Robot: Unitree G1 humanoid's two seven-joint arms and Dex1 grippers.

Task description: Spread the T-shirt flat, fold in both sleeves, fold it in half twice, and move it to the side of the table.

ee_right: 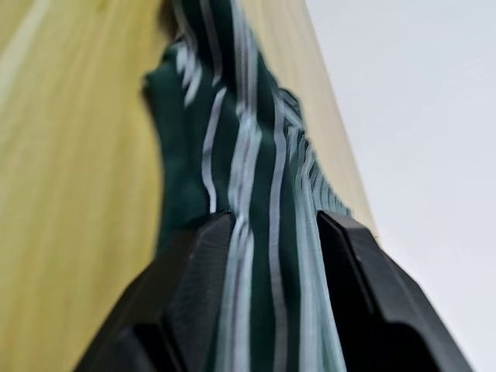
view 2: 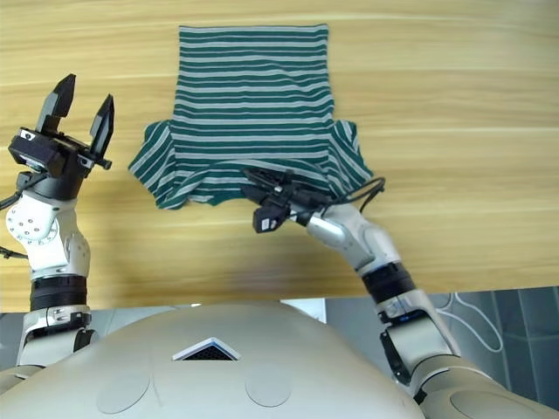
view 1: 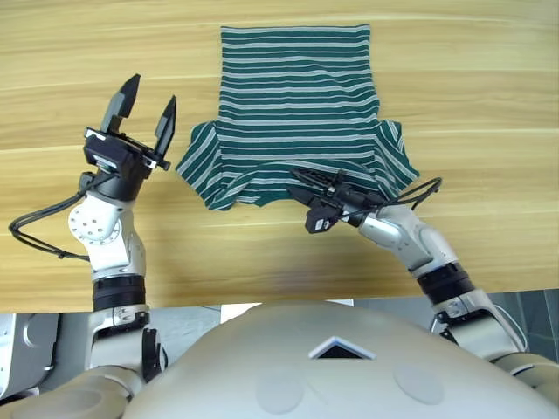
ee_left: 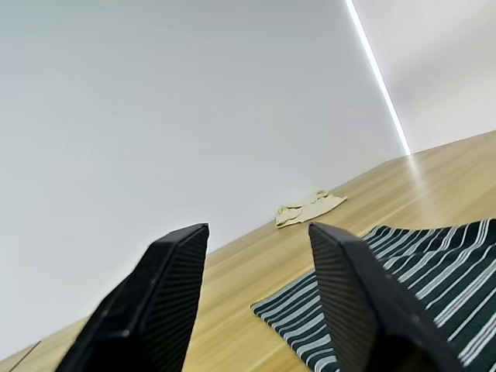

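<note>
Two claws, two different postures. The shirt lies on the counter with its hem away from the robot and its collar nearest. Both sleeves are splayed out and not yet folded. Its body looks smooth, but its collar edge is rumpled.

The left claw is held up, well off the shirt's sleeve on the robot's left, fingers wide apart and nothing in it. The right claw sits low at the shirt's collar edge. Its fingers are parted with striped cloth running between them — straddling rather than pinching, as far as I can see.

I'd judge the shirt a thin knit: light, limp and a bit stretchy. It would likely sag from any single hold and drag across the wood rather than slide cleanly. For the sleeves, the sensible grip is at each sleeve's outer edge — pinching both layers, lifting only a little and laying it over the shirt's body so the rest doesn't shift.
</note>
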